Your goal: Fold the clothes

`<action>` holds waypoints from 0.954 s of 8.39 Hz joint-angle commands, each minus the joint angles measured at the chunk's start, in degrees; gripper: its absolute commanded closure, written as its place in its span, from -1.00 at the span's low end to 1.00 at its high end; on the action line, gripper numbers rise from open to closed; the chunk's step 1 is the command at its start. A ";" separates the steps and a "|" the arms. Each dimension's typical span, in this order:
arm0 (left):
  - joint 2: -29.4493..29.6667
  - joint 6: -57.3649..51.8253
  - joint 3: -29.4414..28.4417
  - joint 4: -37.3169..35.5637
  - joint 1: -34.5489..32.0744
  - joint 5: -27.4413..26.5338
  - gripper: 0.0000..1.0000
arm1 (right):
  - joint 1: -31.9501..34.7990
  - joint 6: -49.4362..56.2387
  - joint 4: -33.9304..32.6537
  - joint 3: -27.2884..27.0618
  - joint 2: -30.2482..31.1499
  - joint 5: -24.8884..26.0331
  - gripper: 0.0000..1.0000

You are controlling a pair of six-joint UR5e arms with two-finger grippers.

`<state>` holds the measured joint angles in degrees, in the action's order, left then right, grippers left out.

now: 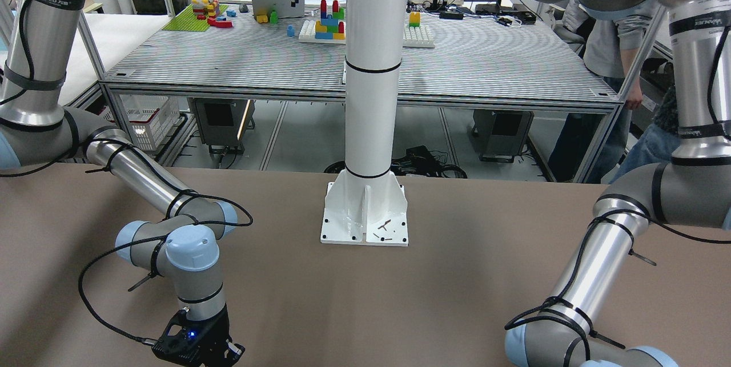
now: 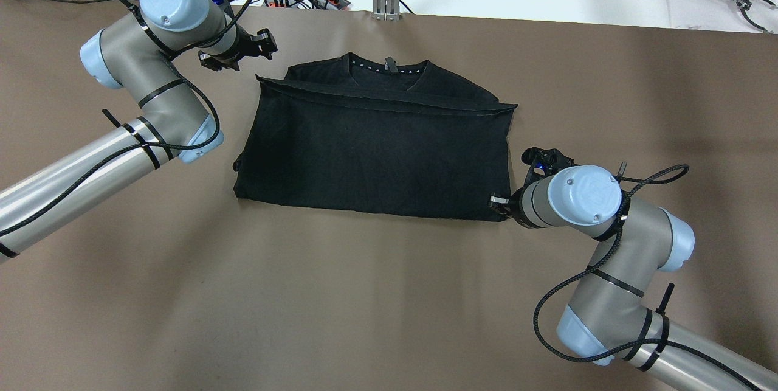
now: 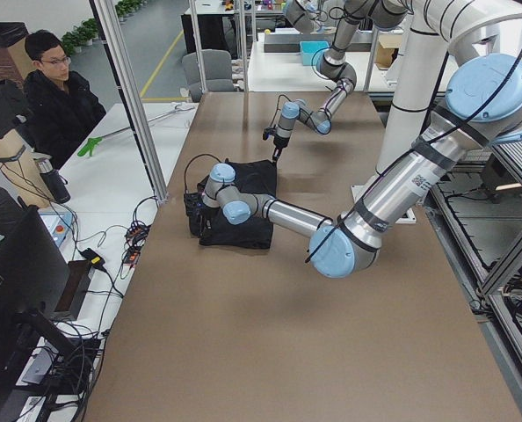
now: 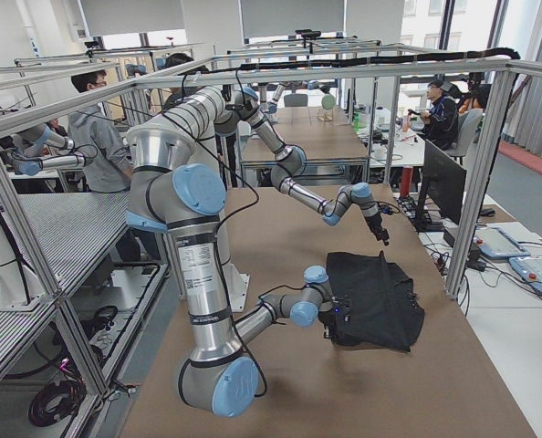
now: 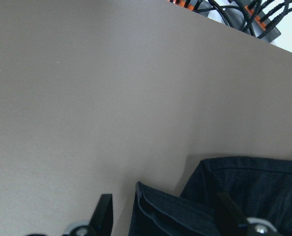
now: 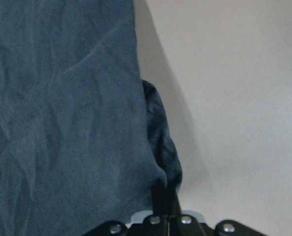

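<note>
Tip for this fold: get the left gripper [image 5: 163,199] low enough to catch every layer at the far left corner before it closes. Its fingers are spread, with that corner still below them. The right gripper [image 6: 165,199] looks pinched together on the near right corner, though that view's tight. Lift both evenly so the edges line up. The black shirt [image 2: 377,154] lies flat on the table [image 2: 389,294], toward the far side, hem doubled up just below the collar.
</note>
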<state>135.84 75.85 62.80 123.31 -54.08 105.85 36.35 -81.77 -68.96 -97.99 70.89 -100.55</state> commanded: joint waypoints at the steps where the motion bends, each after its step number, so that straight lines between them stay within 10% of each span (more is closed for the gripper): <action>1: -0.05 0.35 0.13 -0.09 0.29 -0.11 -0.54 | 0.13 -0.32 -0.21 -7.00 3.87 -2.00 1.00; 6: 0.04 0.43 0.22 -0.09 0.46 -0.11 -0.55 | -0.58 -15.40 0.75 -19.52 11.11 -22.52 1.00; 8: 0.04 1.83 1.09 -0.26 0.55 -0.20 -0.55 | -5.89 -29.32 16.46 -19.26 14.68 -27.06 1.00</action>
<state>135.86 76.51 63.16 123.21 -53.61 105.73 35.09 -98.86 -65.57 -116.98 82.04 -122.44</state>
